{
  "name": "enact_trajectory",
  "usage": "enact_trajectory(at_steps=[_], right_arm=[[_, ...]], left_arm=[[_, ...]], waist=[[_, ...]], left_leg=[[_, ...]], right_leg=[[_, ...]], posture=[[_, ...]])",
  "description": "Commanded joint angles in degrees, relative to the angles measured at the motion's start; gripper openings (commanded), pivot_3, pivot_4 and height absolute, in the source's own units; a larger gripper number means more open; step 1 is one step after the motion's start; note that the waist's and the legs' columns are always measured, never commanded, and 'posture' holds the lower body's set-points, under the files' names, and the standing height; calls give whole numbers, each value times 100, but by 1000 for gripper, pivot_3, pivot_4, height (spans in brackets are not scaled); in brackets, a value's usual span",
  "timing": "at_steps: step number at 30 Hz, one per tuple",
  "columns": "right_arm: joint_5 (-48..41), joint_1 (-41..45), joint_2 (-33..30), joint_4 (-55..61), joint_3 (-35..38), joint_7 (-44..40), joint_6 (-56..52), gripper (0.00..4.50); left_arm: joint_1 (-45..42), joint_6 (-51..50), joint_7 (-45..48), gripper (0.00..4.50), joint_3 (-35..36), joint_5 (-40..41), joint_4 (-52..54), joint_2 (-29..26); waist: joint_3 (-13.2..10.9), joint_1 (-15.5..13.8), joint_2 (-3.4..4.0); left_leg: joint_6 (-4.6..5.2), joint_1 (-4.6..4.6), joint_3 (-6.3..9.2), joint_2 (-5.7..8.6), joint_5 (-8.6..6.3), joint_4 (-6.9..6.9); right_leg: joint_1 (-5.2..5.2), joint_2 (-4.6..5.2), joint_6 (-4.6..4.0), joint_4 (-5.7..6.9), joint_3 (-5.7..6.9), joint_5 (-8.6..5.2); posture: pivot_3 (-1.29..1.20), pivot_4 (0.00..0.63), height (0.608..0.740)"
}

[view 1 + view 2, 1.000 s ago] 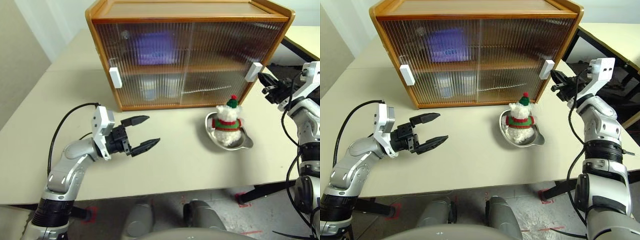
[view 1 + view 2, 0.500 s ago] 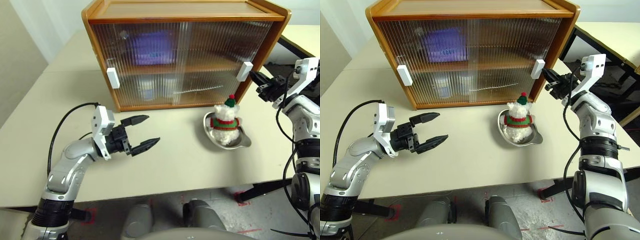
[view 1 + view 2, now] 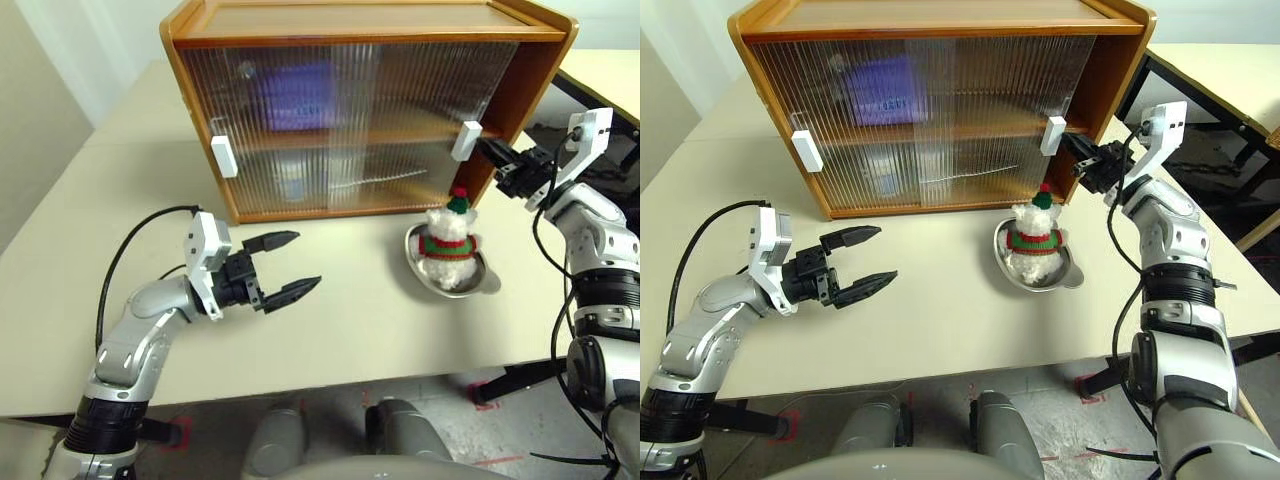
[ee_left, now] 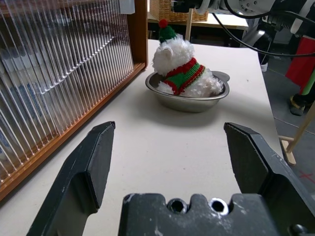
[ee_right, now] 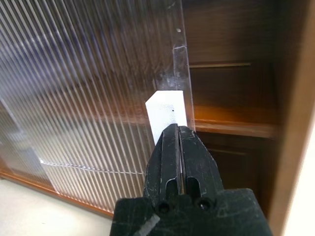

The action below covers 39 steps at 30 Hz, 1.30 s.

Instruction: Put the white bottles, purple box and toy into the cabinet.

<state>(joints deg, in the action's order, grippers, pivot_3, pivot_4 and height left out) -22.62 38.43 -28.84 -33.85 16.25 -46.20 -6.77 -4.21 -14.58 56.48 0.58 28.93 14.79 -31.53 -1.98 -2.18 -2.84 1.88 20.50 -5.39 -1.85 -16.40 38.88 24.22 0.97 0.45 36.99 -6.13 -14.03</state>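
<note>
With our right claw (image 3: 1078, 163) pressed together against the door handle (image 3: 1051, 136), we slide the cabinet (image 3: 940, 20) open; next the toy (image 3: 1036, 231) at one o'clock needs grabbing; left claw (image 3: 860, 262) spread.

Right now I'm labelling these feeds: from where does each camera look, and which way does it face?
Head pair: looks forward and down at the cabinet, toy and both arms.
Left wrist: sits behind the open left gripper, looking across the table at the toy in its steel dish.
Right wrist: sits behind the shut right gripper, facing the right door's white handle.
Shared: toy and cabinet show in head and left wrist views.
</note>
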Motion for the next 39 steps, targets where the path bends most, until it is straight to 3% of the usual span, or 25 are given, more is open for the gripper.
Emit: enact_trajectory(at_steps=[1,9,19,39], right_arm=[[23,207,192,-58,-229,-205,17,37],[-7,386,606,35,-441,-344,-89,37],[-14,353,690,70,-524,-481,-126,37],[-55,478,1518,457,-920,-479,-294,37]], left_arm=[[20,-7,-44,4500,-44,-84,51,-49],[18,9,-67,4500,-51,-85,53,-62],[73,5,-67,4500,-71,-97,92,-70],[110,-35,-167,4500,-70,-121,149,-63]], waist=[[0,39,1],[-3,199,7],[-5,103,11],[-7,107,15]], left_leg=[[0,-1,-1,-2,0,0],[-2,-10,-7,-20,-1,-9],[-2,-16,-8,-1,0,-1],[-4,-13,-3,-6,-1,-7]], right_leg=[[0,-1,-1,0,0,0],[0,-9,-16,14,-11,7],[9,-1,-19,30,0,4],[15,-3,-20,32,7,4]], posture=[[223,0,740],[227,0,740],[231,0,740],[243,0,740]])
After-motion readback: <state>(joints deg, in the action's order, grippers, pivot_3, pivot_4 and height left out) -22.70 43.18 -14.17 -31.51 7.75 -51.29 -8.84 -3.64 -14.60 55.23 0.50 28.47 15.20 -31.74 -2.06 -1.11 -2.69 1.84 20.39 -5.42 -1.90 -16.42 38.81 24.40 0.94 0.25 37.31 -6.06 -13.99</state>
